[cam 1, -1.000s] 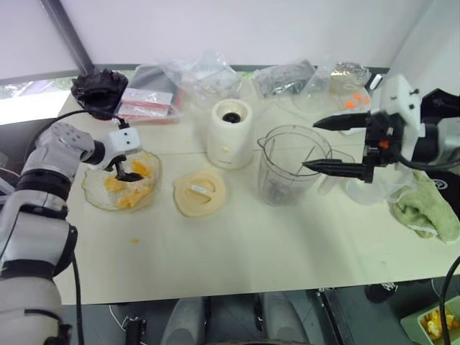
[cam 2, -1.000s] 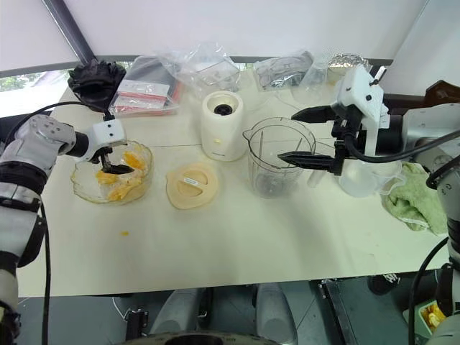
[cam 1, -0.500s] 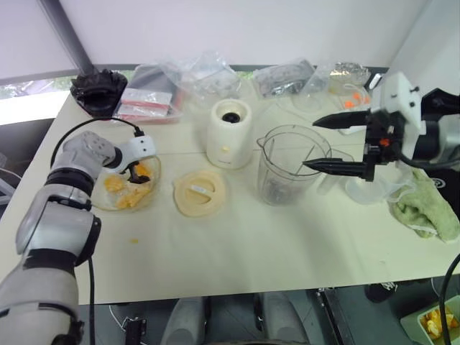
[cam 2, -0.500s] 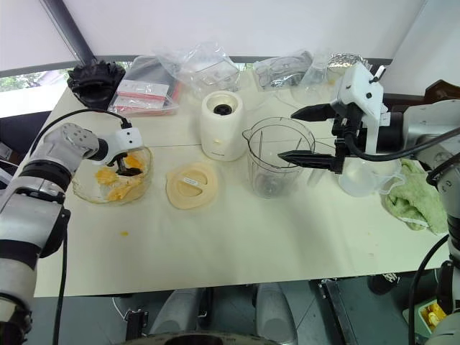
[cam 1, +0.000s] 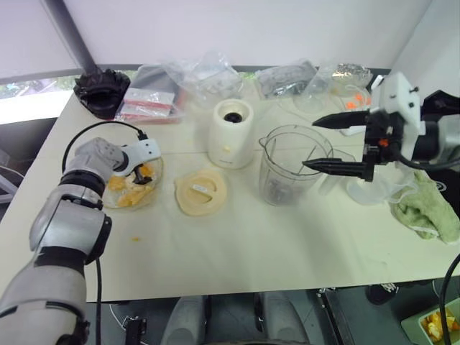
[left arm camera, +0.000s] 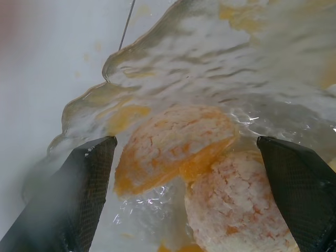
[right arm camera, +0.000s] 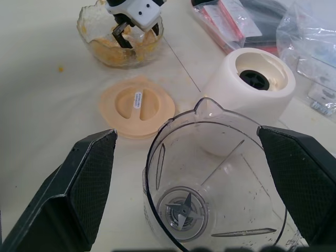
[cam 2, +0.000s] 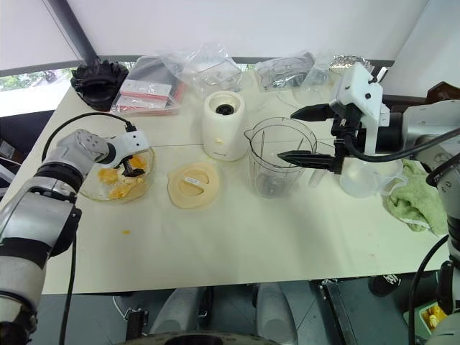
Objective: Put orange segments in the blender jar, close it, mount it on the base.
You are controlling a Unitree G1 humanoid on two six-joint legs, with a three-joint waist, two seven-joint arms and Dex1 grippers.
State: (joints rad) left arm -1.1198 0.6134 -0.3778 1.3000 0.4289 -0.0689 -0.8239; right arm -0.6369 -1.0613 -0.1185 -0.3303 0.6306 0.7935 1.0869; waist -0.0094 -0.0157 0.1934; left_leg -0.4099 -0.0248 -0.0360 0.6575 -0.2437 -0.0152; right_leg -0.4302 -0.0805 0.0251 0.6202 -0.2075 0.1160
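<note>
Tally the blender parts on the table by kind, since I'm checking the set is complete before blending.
Blender jar: 1
Base: 1
Flat round cream lid: 1
Total: 3

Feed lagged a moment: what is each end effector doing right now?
Left end effector: open, down in the glass dish, astride the orange segments, gripping nothing.
Right end effector: open, empty, above the blender jar.

Cream table (cam 1: 287,251) carries blender jar (cam 1: 293,169), base (cam 1: 231,134), lid (cam 1: 200,192).
</note>
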